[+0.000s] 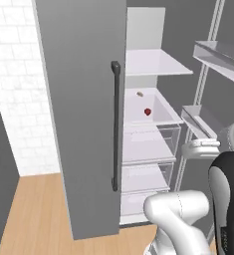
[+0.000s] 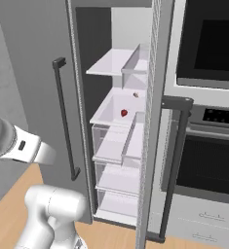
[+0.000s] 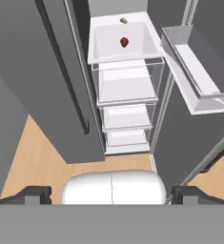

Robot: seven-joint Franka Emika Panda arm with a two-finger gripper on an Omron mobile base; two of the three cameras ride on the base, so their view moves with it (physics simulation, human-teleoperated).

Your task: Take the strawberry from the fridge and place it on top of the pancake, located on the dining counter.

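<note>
A tall matte grey fridge stands with its right-hand compartment open, showing white shelves above a column of clear drawers. The strawberry, a tiny bright red berry, lies on a white shelf about midway up the fridge, directly above the top clear drawer. A small brown speck-like item sits on the same shelf, just behind the strawberry, toward the back wall of the fridge. The open door's shelves hang to the right of the strawberry's shelf.

The gripper is well back from the fridge, out over the wood floor, its two dark finger tips spread fully wide with nothing between them.

From the jaws, the strawberry lies straight ahead and deep inside the fridge, close to the centre line between the fingers. Being small and rounded, it shows no clear long axis. The coming move looks like a long forward reach into the shelf.
</note>
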